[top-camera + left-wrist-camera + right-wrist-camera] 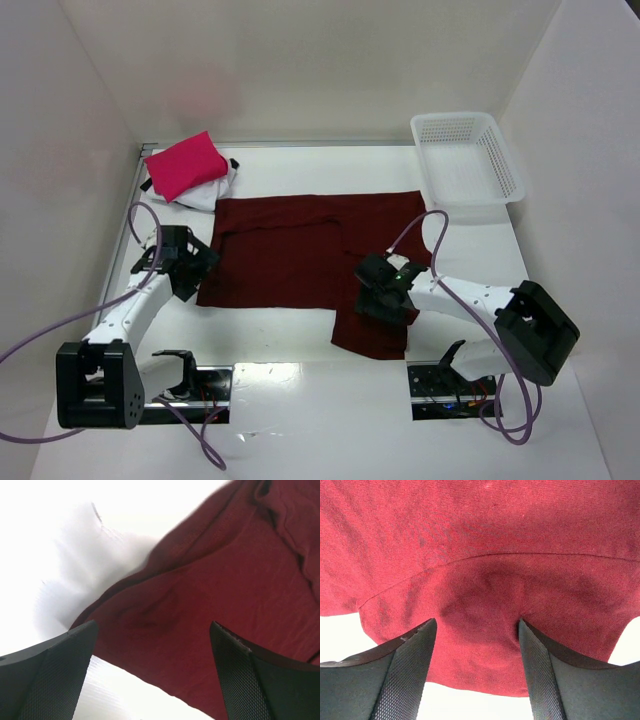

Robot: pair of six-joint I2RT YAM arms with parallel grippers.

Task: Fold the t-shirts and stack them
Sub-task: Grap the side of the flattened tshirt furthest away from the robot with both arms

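1. Maroon t-shirt (pixel 300 250) spread flat mid-table: soft matte knit, few creases, one flap sticking out toward the arms, prob next to fold.
2. Right gripper (pixel 475 625) pressed onto that flap by the hem, jaws partway apart w/ a cloth pucker between, no firm pinch visible.
3. Left gripper (pixel 153 625) wide open, empty, hovering over the left edge.
4. Pink t-shirt (pixel 185 165) folded into a rectangle atop white t-shirt (pixel 205 195), back-left = stack spot imo.
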